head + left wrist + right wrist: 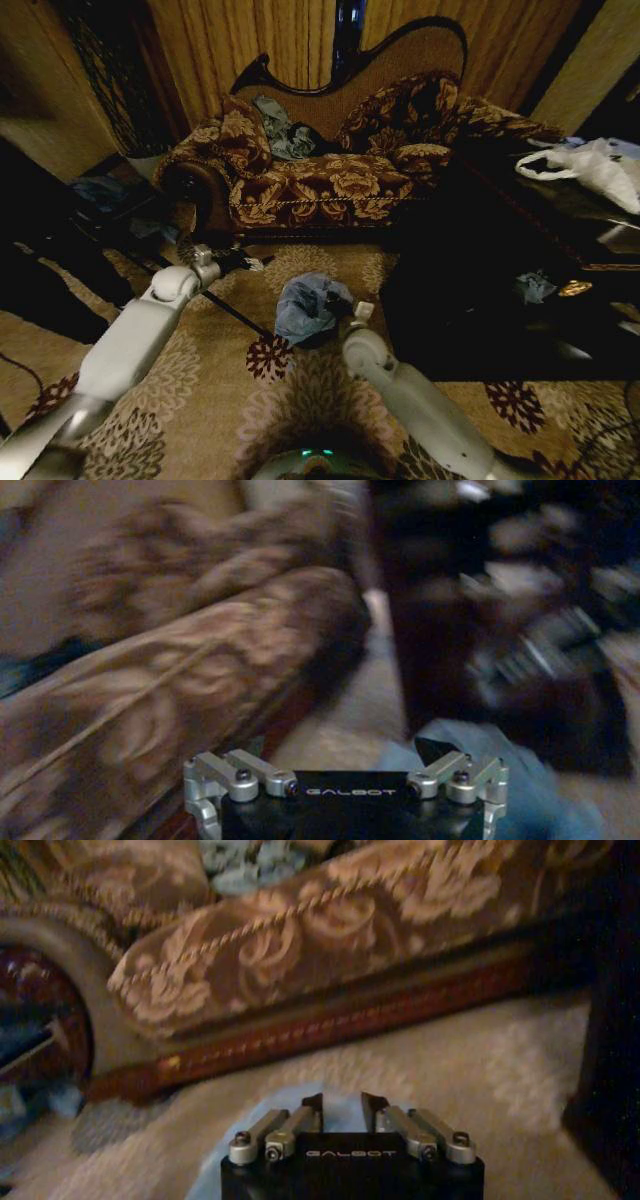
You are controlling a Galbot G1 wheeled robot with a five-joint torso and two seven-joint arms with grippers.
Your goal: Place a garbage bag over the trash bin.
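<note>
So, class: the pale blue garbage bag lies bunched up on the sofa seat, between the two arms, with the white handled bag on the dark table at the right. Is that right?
Not quite. In the head view the garbage bag lies bunched up on the patterned carpet in front of the sofa, not on its seat. It does sit between the two arms, and the white handled bag is on the dark table at the right.

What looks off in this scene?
The garbage bag sits bunched over the trash bin rather than spread around its rim. Crumpled blue-grey plastic lies on the sofa cushions.
</note>
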